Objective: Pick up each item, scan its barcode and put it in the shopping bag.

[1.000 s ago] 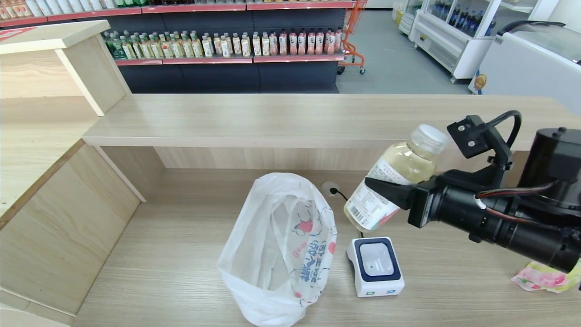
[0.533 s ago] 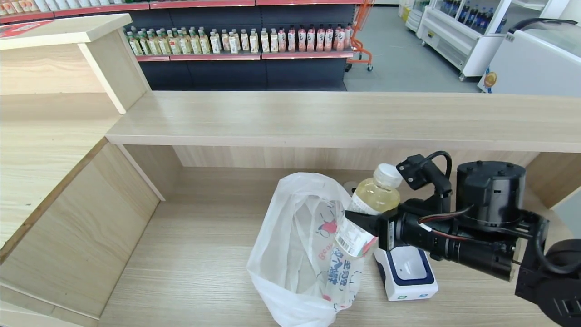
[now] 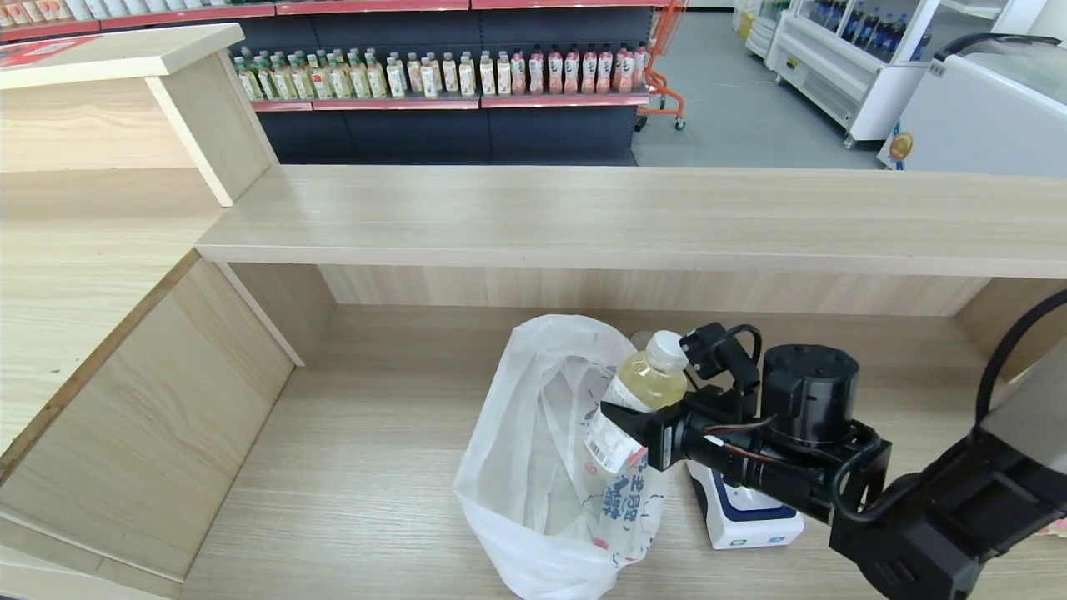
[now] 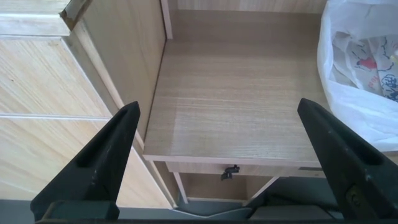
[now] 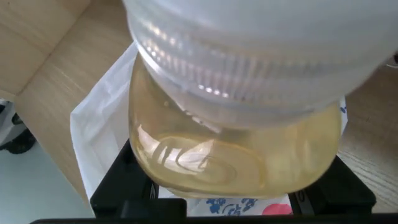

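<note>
A clear bottle [image 3: 638, 396] of pale yellow drink, with a white cap and a white barcode label, is tilted in my right gripper [image 3: 627, 423], which is shut on its body. Its lower end hangs over the right rim of the open white shopping bag [image 3: 533, 467], and its cap points up and to the right. In the right wrist view the bottle [image 5: 236, 137] is seen from the cap end, with the bag [image 5: 102, 118] below it. My left gripper [image 4: 227, 155] is open with nothing in it, above the bare desk left of the bag [image 4: 364, 68].
A white and blue barcode scanner [image 3: 750, 521] lies on the desk just right of the bag, partly under my right arm. A raised counter ledge [image 3: 633, 217] runs across the back. A wooden side panel [image 3: 142, 417] closes the left side.
The right gripper has carried the bottle left and down, from above the scanner to the bag's right rim. The head camera also shifted early on.
</note>
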